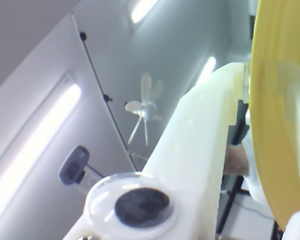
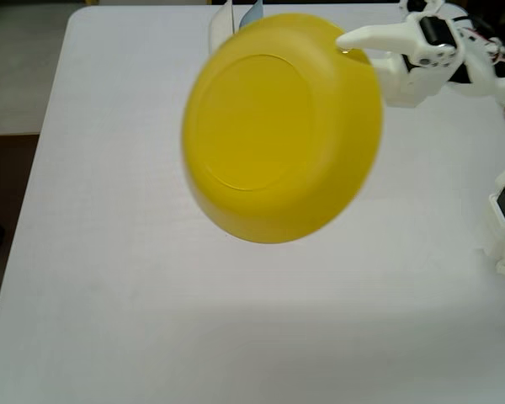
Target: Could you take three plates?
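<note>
Yellow plate (image 2: 282, 126) held aloft, well above the white table (image 2: 109, 252), underside turned toward the fixed camera, rim pinched at the upper right by the gripper (image 2: 347, 44). Gripper closed on the rim: one white finger (image 2: 374, 36) visible across the outer edge, the opposing one hidden behind the plate. In the wrist view, plate (image 1: 277, 125) filling the right edge beside the white finger (image 1: 200, 135), camera tipped upward toward ceiling lights and a ceiling fan (image 1: 146, 107). Hold judged marginal: single edge grip on a glossy plastic plate, plate hanging steeply tilted below and left of the gripper, so liable to swing or slip. Recommended: slow, smooth carry, no abrupt wrist rotation, pinch maintained until the plate rests flat. Behind the plate, just left of the gripper, slivers of a cream-white edge (image 2: 221, 25) and a light blue edge (image 2: 252, 13), too little shown to identify with certainty; likely further plates. Orange plate not in view. Set-down spot to be kept clear of those items. Task judged in progress, with further plates yet to be taken.
</note>
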You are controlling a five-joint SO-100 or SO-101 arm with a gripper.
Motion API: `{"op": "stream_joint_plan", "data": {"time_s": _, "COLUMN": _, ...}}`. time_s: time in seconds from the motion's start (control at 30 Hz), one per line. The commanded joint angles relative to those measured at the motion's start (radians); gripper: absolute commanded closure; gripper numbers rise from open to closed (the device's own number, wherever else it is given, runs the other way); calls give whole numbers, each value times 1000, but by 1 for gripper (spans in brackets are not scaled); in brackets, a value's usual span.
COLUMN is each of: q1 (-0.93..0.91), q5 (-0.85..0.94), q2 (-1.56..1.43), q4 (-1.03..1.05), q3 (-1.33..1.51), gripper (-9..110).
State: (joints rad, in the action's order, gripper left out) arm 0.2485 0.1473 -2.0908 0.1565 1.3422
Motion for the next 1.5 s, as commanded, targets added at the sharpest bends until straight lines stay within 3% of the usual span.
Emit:
{"op": "stream_joint_plan", "data": {"time_s": 0.0, "q1": -2, "q5": -3, "q2": 14, "q4": -112, "q3": -9, "gripper": 102}}
{"op": "stream_joint_plan", "data": {"time_s": 0.3, "q1": -12, "q5": -3, "q2": 51, "q4": -262, "q3": 71, "gripper": 102}}
{"op": "stream_joint_plan", "data": {"time_s": 1.47, "q1": -32, "q5": 21, "q2": 46, "q4": -264, "q3": 100, "gripper": 102}}
